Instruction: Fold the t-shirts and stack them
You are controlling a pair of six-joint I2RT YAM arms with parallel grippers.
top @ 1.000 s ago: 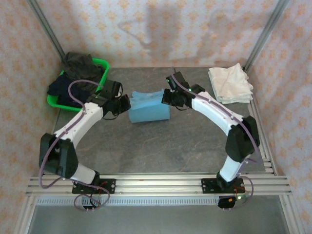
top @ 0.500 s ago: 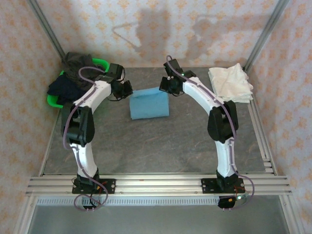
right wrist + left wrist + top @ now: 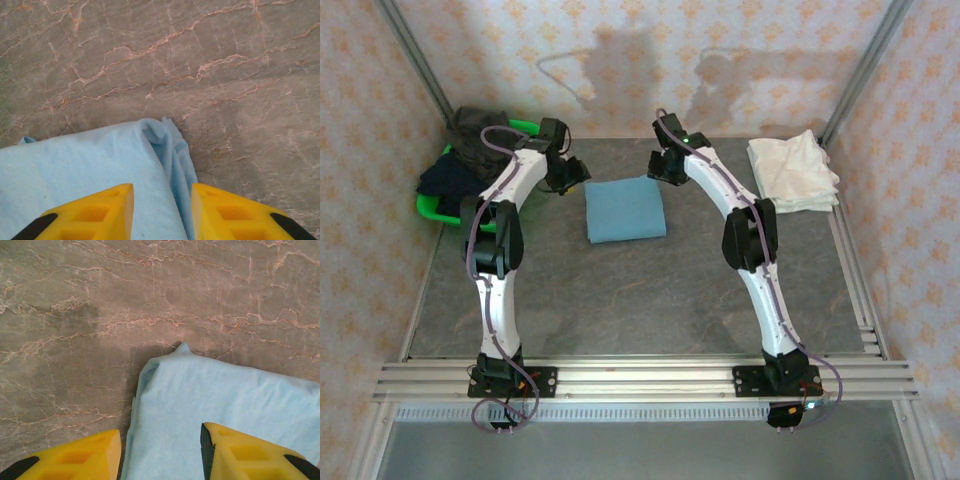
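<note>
The folded blue t-shirt lies flat mid-table, with the cream t-shirts at 2 o'clock; it looks soft, light and floppy, so I would pinch its 11 and 1 o'clock corners, where the left gripper and right gripper sit, jaws apart.

The light is even and fairly bright, falling from above and the near side, so my two arms throw soft grey shadows on the far wall. The overhead picture is slightly soft. At my wrists the table veining is crisp and free of glare. A dark shadow hugs the sky-blue t-shirt edge, and my yellow fingers blur a little.
</note>
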